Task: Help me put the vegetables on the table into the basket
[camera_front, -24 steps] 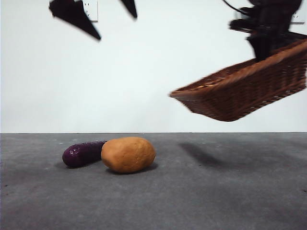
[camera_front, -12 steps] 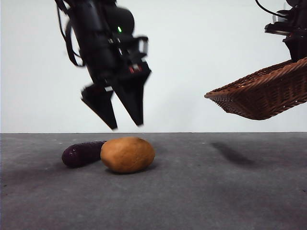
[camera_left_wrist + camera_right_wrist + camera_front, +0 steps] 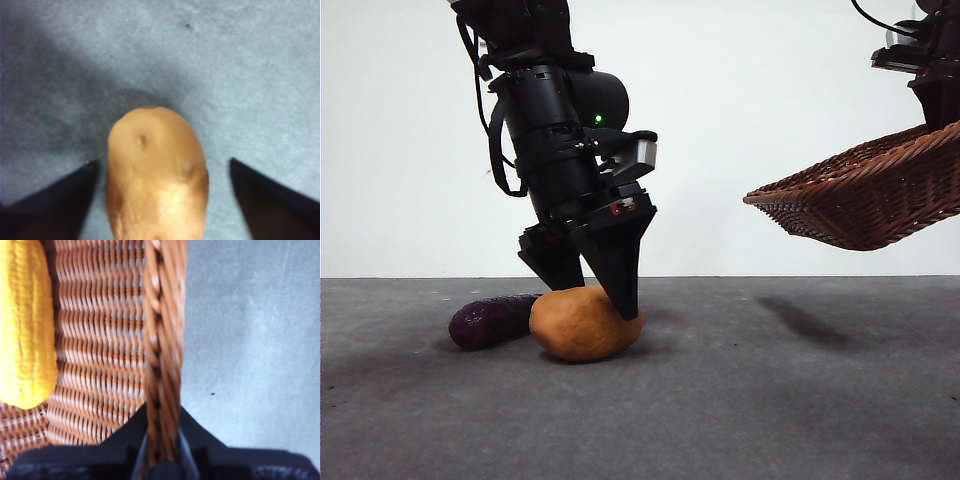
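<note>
The tan-orange potato (image 3: 582,322) lies on the dark grey table (image 3: 770,400), with the purple eggplant (image 3: 490,320) touching its left end. My left gripper (image 3: 588,290) is open and has come down over the potato, one jaw on each side of it; the left wrist view shows the potato (image 3: 157,175) between the spread jaws. My right gripper (image 3: 161,460) is shut on the braided rim of the brown wicker basket (image 3: 865,200) and holds it tilted in the air at the right. The yellow corn cob (image 3: 25,325) lies inside the basket (image 3: 100,340).
A plain white wall stands behind the table. The basket casts a shadow (image 3: 800,320) on the table right of the potato.
My left gripper has come down from above the potato until its open jaws straddle it. The basket has swung right, then held still. The potato and eggplant have not moved.
</note>
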Tool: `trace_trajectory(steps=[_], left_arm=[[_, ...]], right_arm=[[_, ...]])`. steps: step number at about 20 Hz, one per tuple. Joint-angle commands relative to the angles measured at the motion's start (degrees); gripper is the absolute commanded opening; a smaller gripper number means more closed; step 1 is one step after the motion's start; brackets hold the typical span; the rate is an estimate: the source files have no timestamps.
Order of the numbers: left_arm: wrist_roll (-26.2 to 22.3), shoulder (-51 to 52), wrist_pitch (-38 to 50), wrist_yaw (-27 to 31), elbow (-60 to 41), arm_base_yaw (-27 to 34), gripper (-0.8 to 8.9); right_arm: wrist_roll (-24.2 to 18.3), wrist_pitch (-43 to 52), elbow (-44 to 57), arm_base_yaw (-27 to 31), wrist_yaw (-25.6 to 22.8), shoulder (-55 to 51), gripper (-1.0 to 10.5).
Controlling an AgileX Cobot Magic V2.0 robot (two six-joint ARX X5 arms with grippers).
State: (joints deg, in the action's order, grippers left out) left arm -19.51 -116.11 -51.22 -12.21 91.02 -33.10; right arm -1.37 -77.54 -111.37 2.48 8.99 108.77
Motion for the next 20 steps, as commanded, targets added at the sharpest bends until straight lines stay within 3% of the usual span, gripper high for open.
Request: trace_trajectory(steps=[1,5,9,14,20], left_arm=[[-0.52,-0.55,-0.20,-0.31,-0.52,-1.07,-0.09],[2.12,3.02,-0.50,-4.79,-0.50,-1.11,-0.09],[8.61,12.15,-0.13,-9.46,-0.50,-1.11,-0.08],[14.62,21.94,6.01,-16.13,-0.50,-1.88,-0.04],[14.78,20.59,8.04,-16.26,-0.50,-5.14,-0.04]], right_arm=[[-0.39,-1.18,-0.09,-0.20,0.66,-0.50,-0.1],[-0.35,-1.18,-0.09,-0.22,0.66,-0.50,-0.1],[-0.15,-1.36,-0.09,-1.46,0.74,-0.50,-0.1],[1.03,-1.33,-0.09,-6.49,2.14,-0.50,-0.1],[3.82,0.46,-0.09,-15.80,2.14,-0.50,-0.1]])
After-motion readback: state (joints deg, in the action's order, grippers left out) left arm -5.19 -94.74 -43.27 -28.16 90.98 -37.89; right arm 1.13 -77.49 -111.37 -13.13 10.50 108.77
